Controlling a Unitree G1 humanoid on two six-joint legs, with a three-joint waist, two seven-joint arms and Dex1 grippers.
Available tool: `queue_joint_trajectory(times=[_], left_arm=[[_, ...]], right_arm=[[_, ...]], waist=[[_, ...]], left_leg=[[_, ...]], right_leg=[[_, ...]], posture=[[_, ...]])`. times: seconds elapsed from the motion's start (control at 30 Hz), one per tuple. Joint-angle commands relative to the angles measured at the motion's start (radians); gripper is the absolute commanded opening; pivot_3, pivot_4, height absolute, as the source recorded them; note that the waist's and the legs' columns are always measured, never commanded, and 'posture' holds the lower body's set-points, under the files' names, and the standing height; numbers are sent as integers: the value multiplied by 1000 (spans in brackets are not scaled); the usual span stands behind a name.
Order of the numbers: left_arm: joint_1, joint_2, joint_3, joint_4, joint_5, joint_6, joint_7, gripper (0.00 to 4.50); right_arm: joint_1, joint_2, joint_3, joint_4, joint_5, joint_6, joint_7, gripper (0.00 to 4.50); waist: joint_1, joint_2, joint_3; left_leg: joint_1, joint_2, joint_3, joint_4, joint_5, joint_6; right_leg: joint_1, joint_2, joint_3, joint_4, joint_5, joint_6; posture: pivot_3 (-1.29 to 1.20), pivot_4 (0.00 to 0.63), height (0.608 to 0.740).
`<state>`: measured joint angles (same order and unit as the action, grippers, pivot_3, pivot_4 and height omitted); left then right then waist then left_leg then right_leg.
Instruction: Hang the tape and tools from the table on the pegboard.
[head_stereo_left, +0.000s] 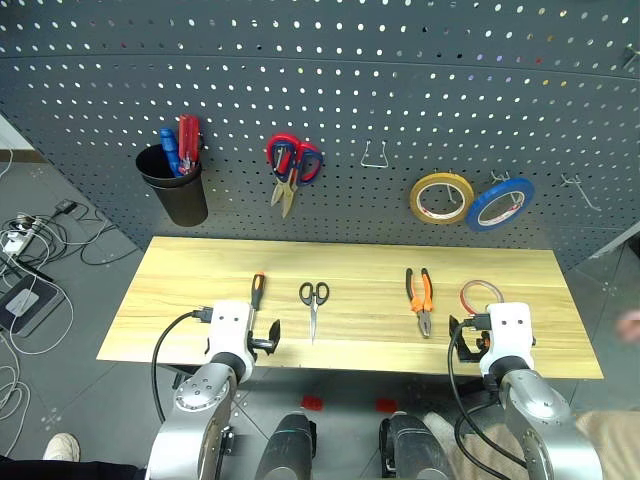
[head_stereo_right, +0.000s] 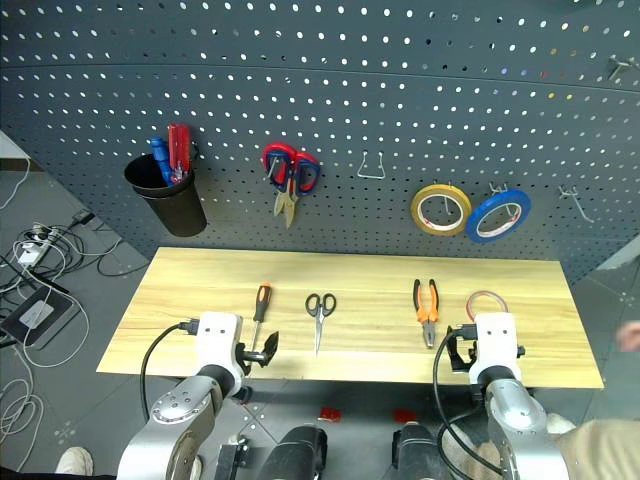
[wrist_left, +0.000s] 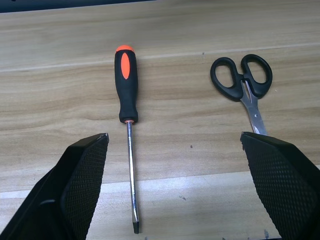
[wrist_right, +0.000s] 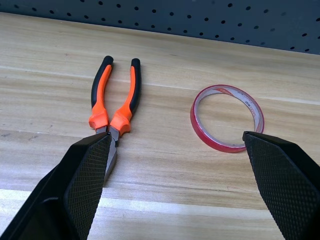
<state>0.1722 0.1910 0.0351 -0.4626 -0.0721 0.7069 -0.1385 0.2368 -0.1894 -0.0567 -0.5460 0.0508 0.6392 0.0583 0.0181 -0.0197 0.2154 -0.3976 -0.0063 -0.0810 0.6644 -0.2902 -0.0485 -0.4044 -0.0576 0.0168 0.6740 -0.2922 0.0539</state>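
On the pale wood table (head_stereo_left: 365, 268), from left to right, lie a screwdriver (head_stereo_left: 257, 291) with an orange-and-black handle, black-handled scissors (head_stereo_left: 313, 301), orange-and-black pliers (head_stereo_left: 421, 297) and a thin red tape ring (head_stereo_left: 481, 296). Behind them rises the dark grey pegboard (head_stereo_left: 350, 80). My left gripper (wrist_left: 173, 136) hovers open over the table's front edge, with the screwdriver (wrist_left: 127, 125) and scissors (wrist_left: 245, 82) lying between and beyond its fingers. My right gripper (wrist_right: 176, 136) is open too, facing the pliers (wrist_right: 114, 102) and the tape (wrist_right: 227, 124). Neither holds anything.
On the pegboard hang a black cup (head_stereo_left: 175, 188) with red and blue-handled tools, red-handled snips (head_stereo_left: 290, 170), a yellow roll (head_stereo_left: 441, 197) and a blue roll (head_stereo_left: 499, 203). Empty hooks (head_stereo_left: 374, 155) sit between them and at the far right (head_stereo_left: 578, 187). A person's hand (head_stereo_left: 630, 325) shows at the right edge.
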Motion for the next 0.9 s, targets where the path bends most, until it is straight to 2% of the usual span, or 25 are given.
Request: queue_joint_trajectory(times=[0.03,0.9], left_arm=[[8,4,6,-43,6,-23,7,4458],[7,-3,6,-44,-1,-29,8,4458]], right_arm=[[4,-6,-11,-28,-7,-11,2,4500],[4,-4,-10,-40,-10,4,0,4500]], waist=[[0,0,0],[0,0,0]], left_leg=[[0,0,0,0,0,0],[0,0,0,0,0,0]], right_leg=[[0,0,0,0,0,0],[0,0,0,0,0,0]], posture=[[89,221,740],[86,228,740]])
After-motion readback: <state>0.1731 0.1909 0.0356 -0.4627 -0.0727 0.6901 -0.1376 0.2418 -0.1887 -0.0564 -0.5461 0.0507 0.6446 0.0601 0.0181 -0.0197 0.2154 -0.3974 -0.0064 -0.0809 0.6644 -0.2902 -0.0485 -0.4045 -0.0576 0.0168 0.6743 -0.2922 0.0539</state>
